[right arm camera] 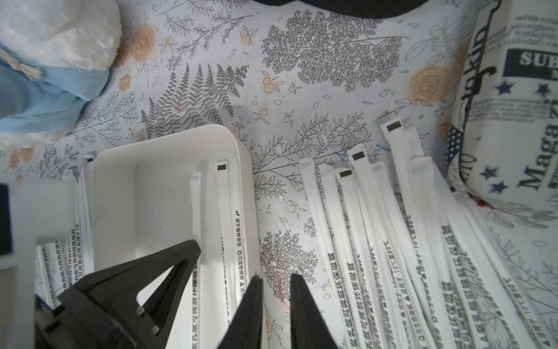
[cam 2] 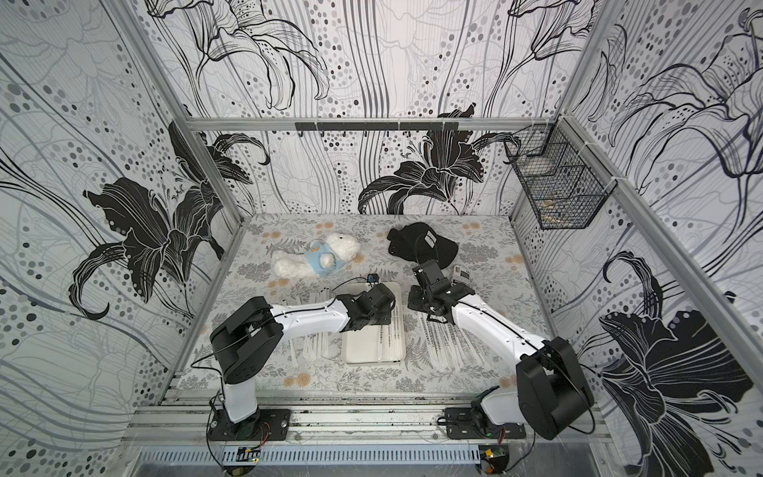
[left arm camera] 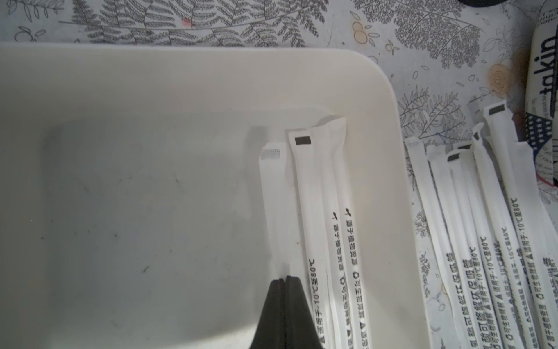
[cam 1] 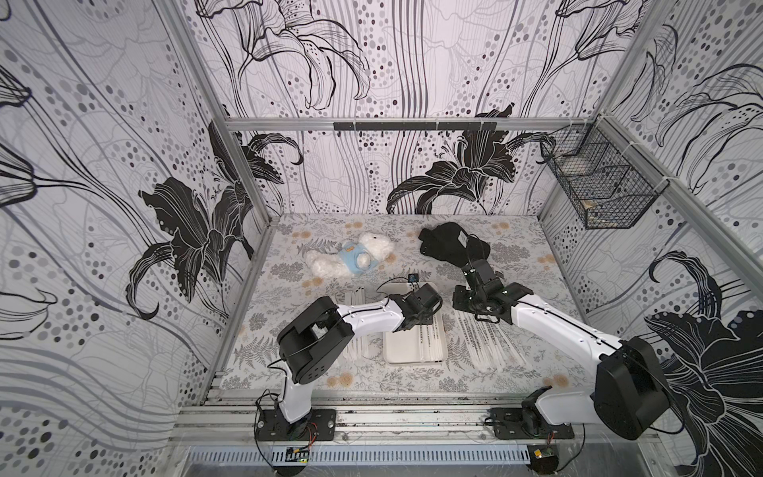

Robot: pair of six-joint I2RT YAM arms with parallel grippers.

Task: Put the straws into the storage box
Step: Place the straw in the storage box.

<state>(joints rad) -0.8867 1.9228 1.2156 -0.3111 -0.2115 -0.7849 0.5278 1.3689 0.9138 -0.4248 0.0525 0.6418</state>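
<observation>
The storage box (cam 1: 415,359) is a shallow white tray in the middle of the table, seen in both top views. A few straws (left arm camera: 320,196) lie along its right wall. My left gripper (left arm camera: 284,277) is over the box, shut on a thin straw (left arm camera: 271,187) that runs forward from its tips and sits slightly above the floor. More straws are fanned on the cloth right of the box (right arm camera: 377,217) and left of it (cam 2: 313,342). My right gripper (right arm camera: 274,279) hangs open over bare cloth between the box wall (right arm camera: 247,169) and the right pile, with nothing between its fingers.
A white plush toy in a blue shirt (cam 1: 351,258) lies at the back left. A black cap (cam 1: 450,243) lies at the back right. A white printed packet (right arm camera: 513,121) rests beside the right straw pile. A black wire basket (cam 1: 598,186) hangs on the right wall.
</observation>
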